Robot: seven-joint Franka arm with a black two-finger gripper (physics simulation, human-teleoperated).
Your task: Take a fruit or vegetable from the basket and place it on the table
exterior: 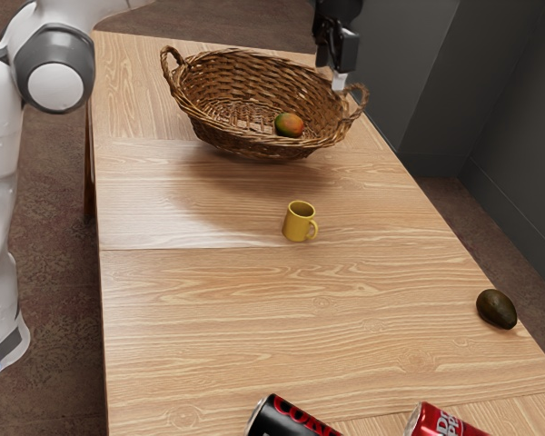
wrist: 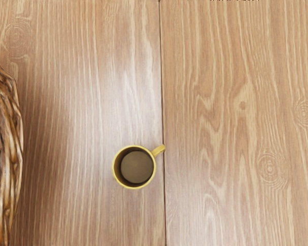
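Cutting across the white arm [exterior: 58, 54], the exterior view's upper edge leaves its middle and the upper part of the black gripper [exterior: 338, 78] out of sight. The near wall of the brown woven wicker basket [exterior: 245, 143] covers part of its inside and the underside of the orange-and-green mango [exterior: 289, 125], the task's fruit, which lies in it. In the wrist view the basket is cut off down to a strip of rim and wall, and a sliver of dark marks at the border is too slight to name. The black can with red lettering [exterior: 286, 420] and the red soda can [exterior: 439, 423] are cut off too, at the table's end in the exterior view's foreground.

The basket sits toward the wooden table's [exterior: 191, 336] far end, one handle near the long edge on the exterior view's right. Near that same edge, farther forward, lies a dark oval avocado [exterior: 497, 310]. A yellow mug [exterior: 300, 222] stands upright between basket and cans, with a broad stretch of wood between it and the cans.

The gripper hangs high, close to that handle in the exterior view; whether it is released or clenched, I cannot tell. The mango is apart from it.
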